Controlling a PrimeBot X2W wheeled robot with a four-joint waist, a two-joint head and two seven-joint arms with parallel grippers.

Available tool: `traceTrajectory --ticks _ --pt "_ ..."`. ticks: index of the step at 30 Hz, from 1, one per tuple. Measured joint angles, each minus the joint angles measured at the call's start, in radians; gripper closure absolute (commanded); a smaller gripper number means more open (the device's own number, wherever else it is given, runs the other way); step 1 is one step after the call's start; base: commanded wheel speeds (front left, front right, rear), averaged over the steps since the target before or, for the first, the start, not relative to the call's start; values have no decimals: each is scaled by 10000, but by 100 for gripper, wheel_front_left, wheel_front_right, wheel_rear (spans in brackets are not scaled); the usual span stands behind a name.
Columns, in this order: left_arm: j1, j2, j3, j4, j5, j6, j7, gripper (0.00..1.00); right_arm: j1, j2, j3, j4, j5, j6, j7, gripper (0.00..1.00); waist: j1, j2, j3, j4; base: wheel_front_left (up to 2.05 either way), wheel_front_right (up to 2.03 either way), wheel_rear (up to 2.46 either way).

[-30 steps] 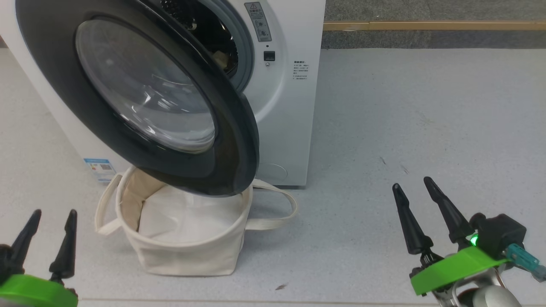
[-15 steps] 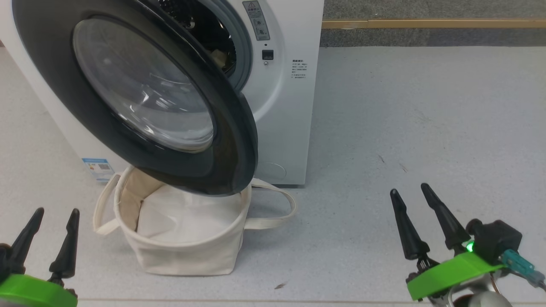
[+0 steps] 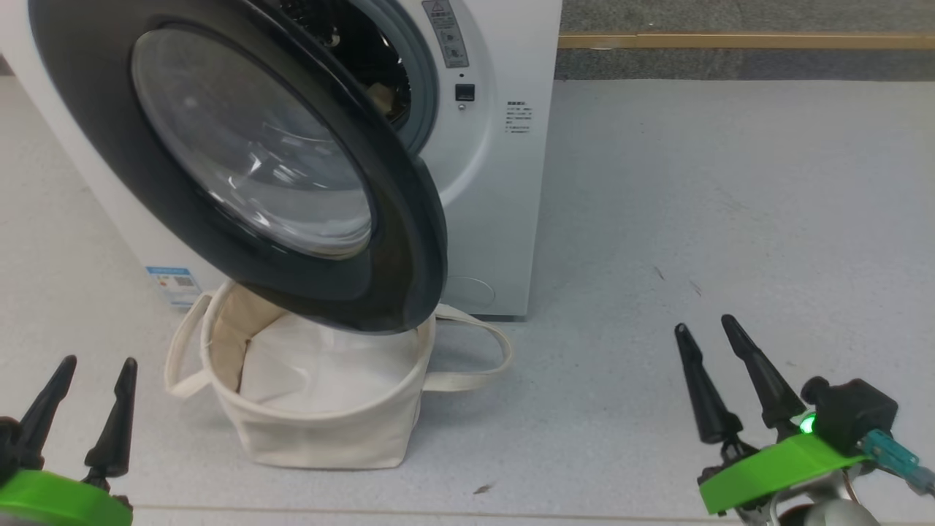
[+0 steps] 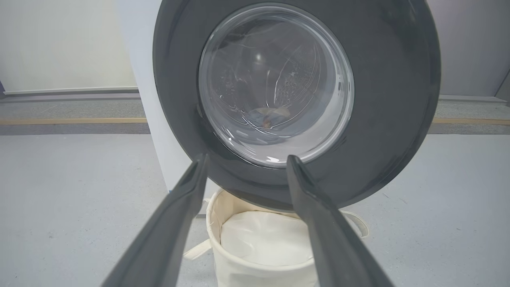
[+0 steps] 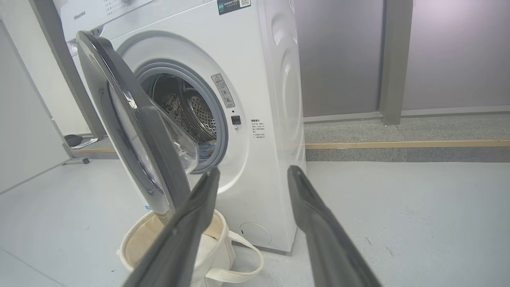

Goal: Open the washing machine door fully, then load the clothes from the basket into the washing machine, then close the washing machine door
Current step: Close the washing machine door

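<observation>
The washing machine door (image 3: 248,168) hangs half-swung out from the washing machine (image 3: 489,183), as it did a second ago. The basket (image 3: 321,438) sits just in front of the machine, under the door's lower rim, and holds only its white liner pad (image 3: 321,365). The clothes (image 5: 205,150) lie low in the machine's drum as a patch of light-blue fabric.

The right gripper (image 3: 704,324), well off the machine's right side, has sunk a little. Its fingers have drawn slightly closer but are still apart, with nothing between them. The left gripper (image 3: 100,363), off the machine's left front, keeps its fingers spread wide and empty.

Loading looks finished, and closing the door is probably what remains.
</observation>
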Motion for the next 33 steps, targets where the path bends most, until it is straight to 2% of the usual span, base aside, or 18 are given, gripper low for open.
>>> traceTrajectory --ticks 1,9,19,26,33 --pt "-7 -12 -21 2 0 0 0 0 -11 -10 -10 -56 -2 0 0 100 0 0 1 45 0 0 0" --pt "-91 -280 -286 27 165 -4 -2 0 -549 -213 265 -767 130 0 136 100 0 0 -27 451 0 0 0" --pt "-1025 -941 -945 -59 552 -4 15 0 -2821 -328 1856 -1269 244 0 965 100 0 0 15 1600 0 0 0" --pt "-1814 -1459 -1358 -33 790 -144 107 0 -4232 -121 2577 -280 136 0 1269 100 0 0 246 2642 0 0 0" --pt "-2554 -1969 -1607 253 953 -370 100 0 -5184 508 2658 1647 67 0 1168 100 0 0 830 3478 0 0 0"
